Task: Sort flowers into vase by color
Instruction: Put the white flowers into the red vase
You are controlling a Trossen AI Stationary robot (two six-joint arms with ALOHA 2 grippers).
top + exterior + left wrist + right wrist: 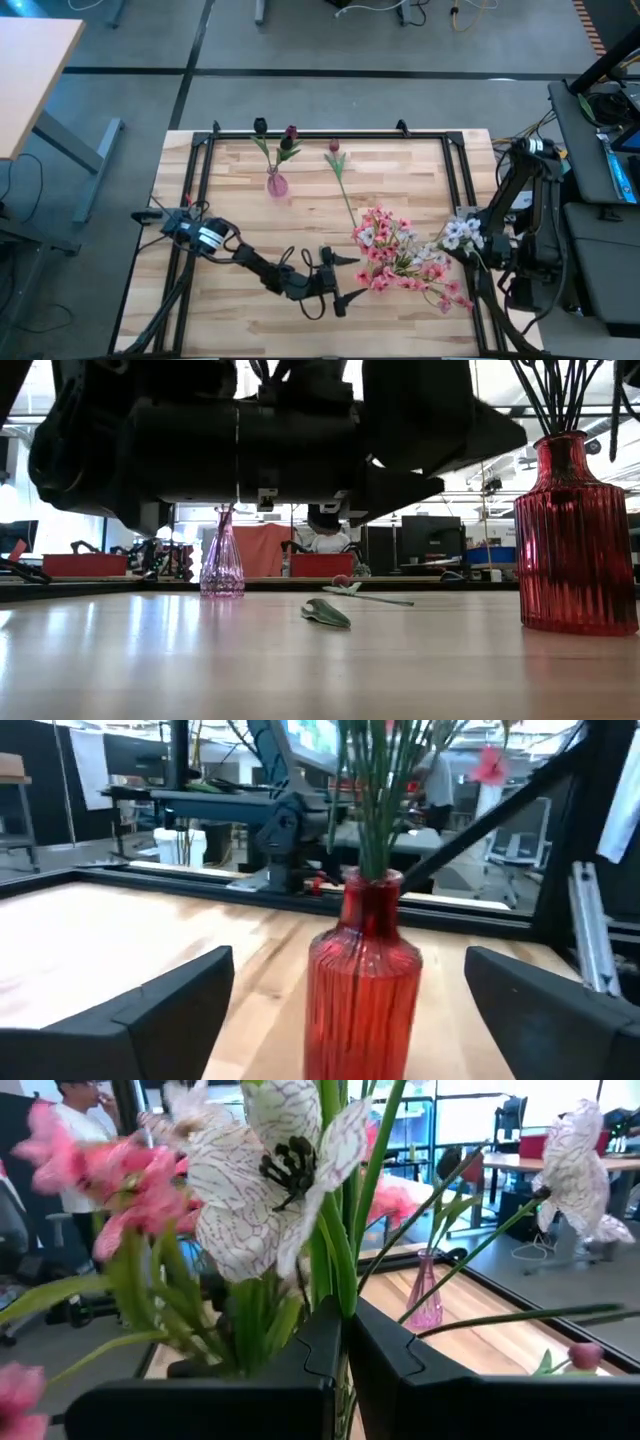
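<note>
Presumably to frame its next pick, the left pincer point(338, 278) hovers with jaws apart facing the red vase point(365, 982) of pink sprays point(395, 250), stems upright, while the right pincer point(343, 1342), shut on the whitish flowers point(462, 232), waits at the bench point(300, 205) edge; the maroon tulip point(341, 172) lies lengthwise, bud toward the pink vase point(276, 182).

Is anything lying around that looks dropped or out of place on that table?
Yes. A maroon tulip lies flat on the wood beside the small pink vase, not in any vase. A loose green leaf, with no bloom, also lies on the table.
</note>
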